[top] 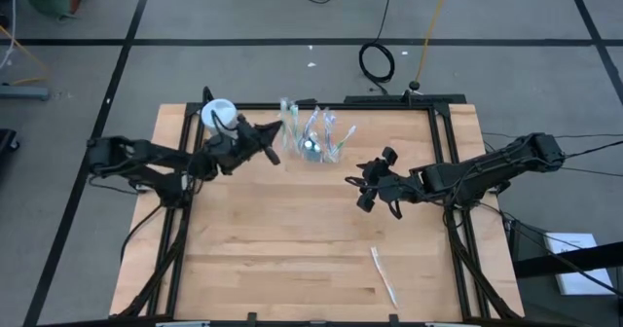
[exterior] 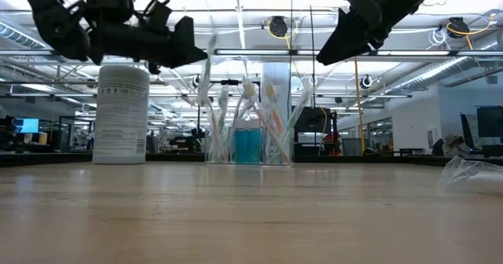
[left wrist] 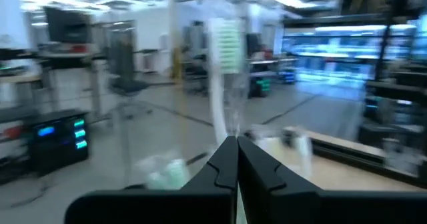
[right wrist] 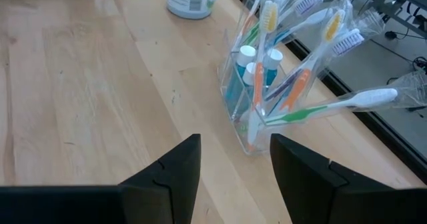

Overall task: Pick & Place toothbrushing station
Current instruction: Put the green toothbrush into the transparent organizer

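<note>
A wrapped toothbrush (top: 384, 275) lies unplaced at lower right; the cup (top: 313, 144) holds most. Left gripper (top: 274, 144) clamps one brush; right gripper (top: 358, 181) gapes empty.

Front half of table (top: 292, 239) open — cup (top: 316, 147) and white container (top: 218, 113) crowd far edge.

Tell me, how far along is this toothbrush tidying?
Done: the clear cup already holds many toothbrushes and small bottles. In hand: the left gripper is shut on a wrapped toothbrush. Left: one wrapped toothbrush lies on the table; the right gripper is open.
</note>
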### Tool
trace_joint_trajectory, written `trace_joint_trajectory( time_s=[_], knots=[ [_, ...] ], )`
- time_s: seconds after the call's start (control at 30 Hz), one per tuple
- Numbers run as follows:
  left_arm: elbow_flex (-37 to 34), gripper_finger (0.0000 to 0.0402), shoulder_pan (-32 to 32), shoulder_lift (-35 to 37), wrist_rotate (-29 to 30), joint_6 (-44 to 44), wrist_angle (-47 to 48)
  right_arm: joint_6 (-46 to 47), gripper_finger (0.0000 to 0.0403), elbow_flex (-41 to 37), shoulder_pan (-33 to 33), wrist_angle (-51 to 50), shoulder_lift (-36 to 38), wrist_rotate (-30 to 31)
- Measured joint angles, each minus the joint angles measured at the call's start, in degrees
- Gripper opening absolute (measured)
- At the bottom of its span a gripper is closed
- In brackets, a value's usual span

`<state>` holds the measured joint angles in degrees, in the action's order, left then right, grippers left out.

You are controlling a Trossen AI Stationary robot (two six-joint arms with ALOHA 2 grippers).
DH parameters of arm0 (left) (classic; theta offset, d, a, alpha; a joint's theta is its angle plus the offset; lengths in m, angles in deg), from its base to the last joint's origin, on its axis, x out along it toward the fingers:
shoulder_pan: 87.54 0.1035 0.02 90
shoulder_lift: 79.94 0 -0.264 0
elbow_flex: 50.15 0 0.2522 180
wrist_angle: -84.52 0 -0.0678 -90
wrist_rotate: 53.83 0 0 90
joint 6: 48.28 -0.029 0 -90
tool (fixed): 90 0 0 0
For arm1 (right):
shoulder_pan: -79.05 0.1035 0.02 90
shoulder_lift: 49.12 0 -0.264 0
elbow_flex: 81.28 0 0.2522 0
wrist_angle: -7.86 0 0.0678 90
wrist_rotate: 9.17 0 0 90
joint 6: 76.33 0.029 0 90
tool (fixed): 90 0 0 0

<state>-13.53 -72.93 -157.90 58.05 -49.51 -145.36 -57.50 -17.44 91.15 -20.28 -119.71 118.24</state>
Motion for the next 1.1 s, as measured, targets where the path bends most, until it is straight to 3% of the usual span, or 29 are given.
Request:
trace_joint_trajectory(
  time_s=[0.1,0.3,0.53,0.63,0.73,0.9,1.1],
  knots=[
    [1.51,0.0003,1.51,-4.21,-5.41,-1.03,-4.11,0.0,0.0171,0.0,-0.09,0.42,0.0,0.13],
    [7.25,0.0002,2.73,-13.16,-6.23,-3.67,-3.74,-0.02,0.0171,0.0,-0.09,0.62,0.0,0.07],
    [11.39,0.0001,3.5,-22.18,0.63,-7.59,-3.68,-0.13,0.0171,0.0,-0.09,0.62,0.0,0.02],
    [11.15,0.0003,3.3,-23.54,0.86,-8.98,-2.82,-0.66,0.0171,-0.02,-0.09,0.59,0.0,0.02],
    [10.5,0.0002,2.45,-23.98,1.63,-5.01,1.99,-0.66,0.0171,-0.02,-0.09,0.59,0.0,0.01],
    [10.35,0.0005,0.7,-23.85,8.12,0.34,12.8,-0.66,0.0171,-0.02,-0.09,0.59,0.0,0.0],
    [10.35,0.0006,-1.66,-23.83,7.63,-2.69,15.0,-0.66,0.0171,-0.02,-0.11,0.66,0.0,0.0]
  ],
)
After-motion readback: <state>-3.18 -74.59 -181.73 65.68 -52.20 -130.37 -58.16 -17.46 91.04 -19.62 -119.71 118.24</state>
